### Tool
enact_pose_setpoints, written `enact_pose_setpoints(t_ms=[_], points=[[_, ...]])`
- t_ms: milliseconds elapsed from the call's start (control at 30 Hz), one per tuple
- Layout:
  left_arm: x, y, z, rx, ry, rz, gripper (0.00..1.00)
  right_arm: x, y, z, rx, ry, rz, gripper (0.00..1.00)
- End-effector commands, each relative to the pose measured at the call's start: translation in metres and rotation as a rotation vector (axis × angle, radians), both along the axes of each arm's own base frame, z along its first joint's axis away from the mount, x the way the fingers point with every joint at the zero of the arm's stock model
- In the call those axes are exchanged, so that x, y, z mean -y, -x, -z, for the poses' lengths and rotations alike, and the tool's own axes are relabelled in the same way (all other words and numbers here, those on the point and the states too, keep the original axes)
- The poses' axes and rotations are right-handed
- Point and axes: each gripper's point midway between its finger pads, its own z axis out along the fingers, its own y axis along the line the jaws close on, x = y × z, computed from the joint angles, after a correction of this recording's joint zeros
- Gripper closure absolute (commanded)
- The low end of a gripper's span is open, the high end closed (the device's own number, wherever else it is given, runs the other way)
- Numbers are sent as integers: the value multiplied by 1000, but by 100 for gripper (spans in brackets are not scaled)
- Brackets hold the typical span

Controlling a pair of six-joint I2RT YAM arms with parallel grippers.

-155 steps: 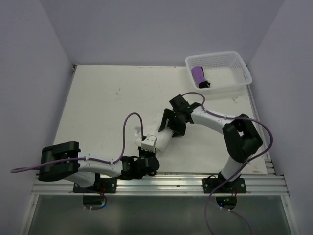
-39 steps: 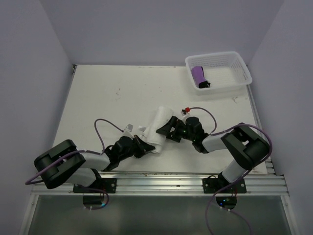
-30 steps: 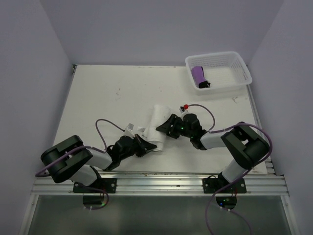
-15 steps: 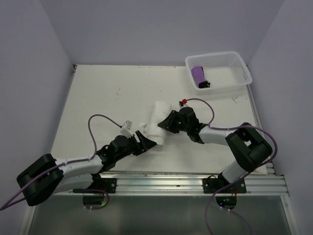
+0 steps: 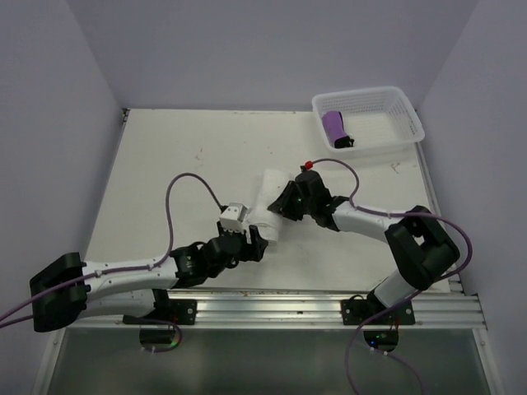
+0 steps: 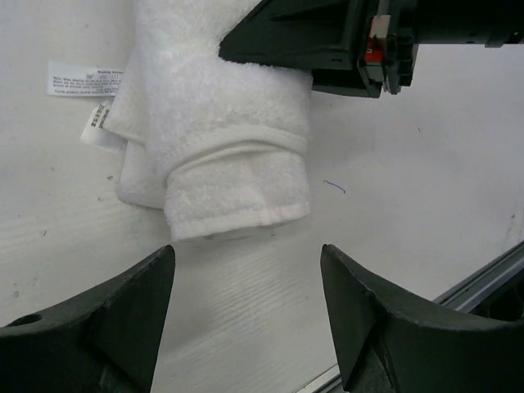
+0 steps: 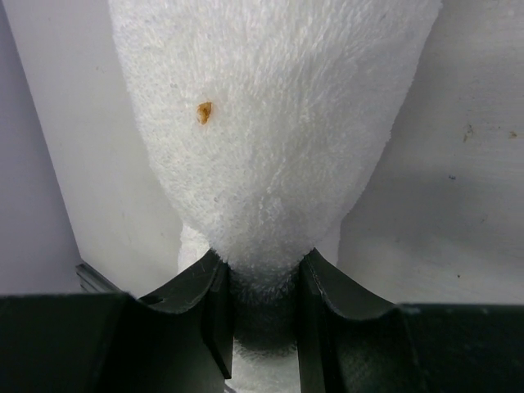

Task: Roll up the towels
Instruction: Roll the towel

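The white towel [image 5: 267,204] lies rolled up at mid-table, its near end [image 6: 233,192] showing the spiral and a label tag [image 6: 82,82] at its side. My right gripper [image 5: 286,203] is shut on the roll from the right; its fingers [image 7: 209,303] pinch the terry cloth [image 7: 270,123] tightly. Just short of the roll's near end, my left gripper [image 5: 250,240] stands open, its fingers [image 6: 115,319] wide apart over bare table and touching nothing. The purple towel [image 5: 334,127] lies rolled inside the basket [image 5: 405,115].
The white perforated basket sits at the far right corner of the table. An aluminium rail [image 5: 272,306] runs along the near edge close behind my left gripper. Purple cables loop above both arms.
My left gripper has opened wide at the roll's near end and risen slightly. My right gripper has closed on the roll and shifted a little farther away.
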Motion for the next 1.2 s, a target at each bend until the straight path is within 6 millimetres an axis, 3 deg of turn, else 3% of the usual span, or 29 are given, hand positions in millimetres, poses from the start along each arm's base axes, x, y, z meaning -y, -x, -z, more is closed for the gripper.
enact_pose_setpoints(t_ms=[0,133,300,600,933,1167], points=[[-10,-19,-22,189,-202,-50,26,10,7,7,-73,89,26,79],[2,-17,-36,281,-253,-16,24,10,10,9,-109,107,26,77],[12,-14,-24,312,-352,11,22,7,10,3,-120,114,14,77],[38,-14,-25,374,-391,70,21,4,15,2,-140,135,-6,76],[64,3,-41,405,-268,173,22,2,17,12,-165,145,-15,75],[66,-16,1,367,-475,115,20,2,17,7,-160,146,-24,75]])
